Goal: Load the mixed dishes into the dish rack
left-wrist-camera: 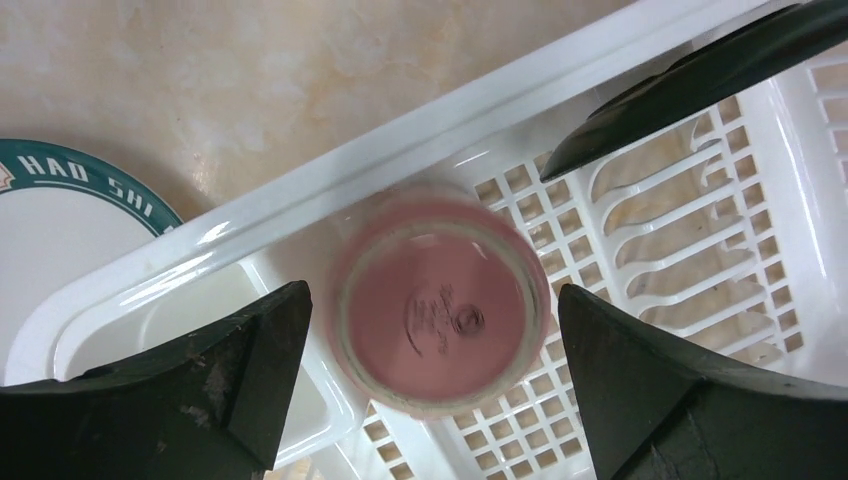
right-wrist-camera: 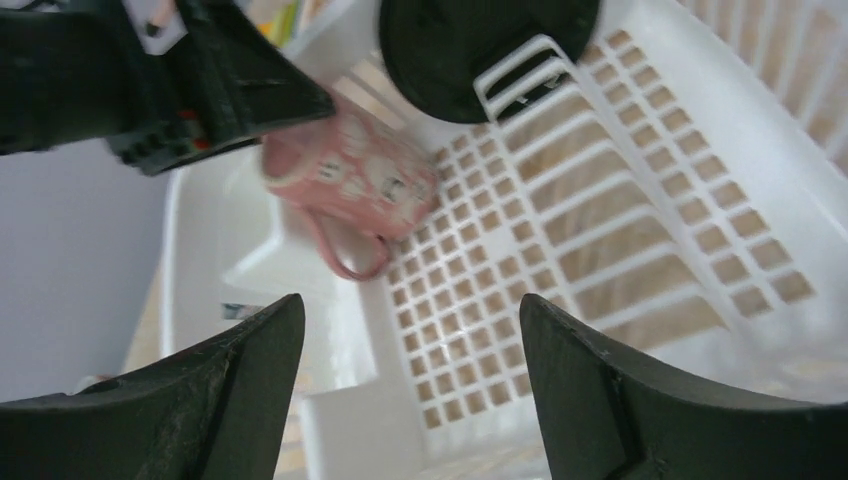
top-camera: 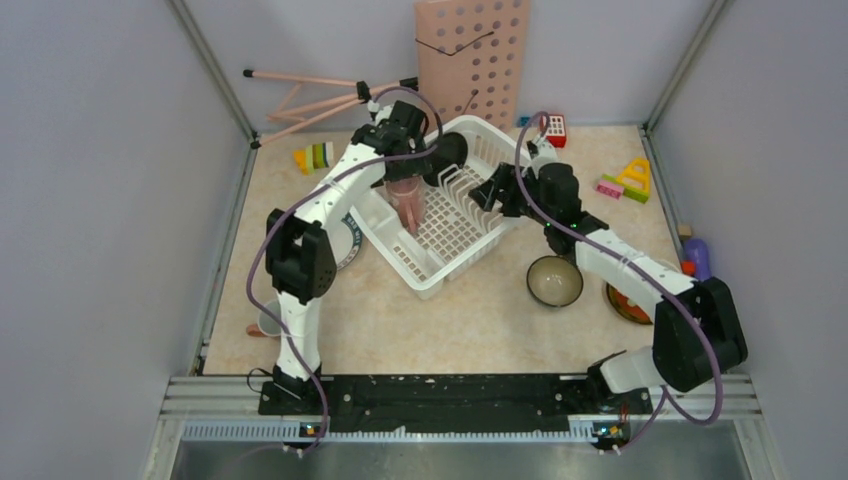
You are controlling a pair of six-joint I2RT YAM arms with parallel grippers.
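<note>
The white dish rack [top-camera: 455, 235] sits at an angle in the middle of the table. A pink cup [left-wrist-camera: 440, 305] stands upside down on the grid floor of the dish rack [left-wrist-camera: 690, 250], near its left end. My left gripper [left-wrist-camera: 432, 300] hangs open over the pink cup [top-camera: 407, 205], one finger on each side with a gap. A dark round dish [right-wrist-camera: 480, 50] stands in the plate dividers. My right gripper [right-wrist-camera: 410, 330] is open and empty above the rack's right part. A bowl [top-camera: 554, 281], an orange plate [top-camera: 626, 303], a teal-rimmed plate [left-wrist-camera: 60, 220] and a pale mug [top-camera: 268, 320] lie on the table.
A pink perforated board [top-camera: 472, 55] leans on the back wall, beside pink rods [top-camera: 310, 95]. Toy blocks lie at the back left [top-camera: 315, 157] and back right [top-camera: 625, 180]. A purple cylinder [top-camera: 697, 257] lies by the right wall.
</note>
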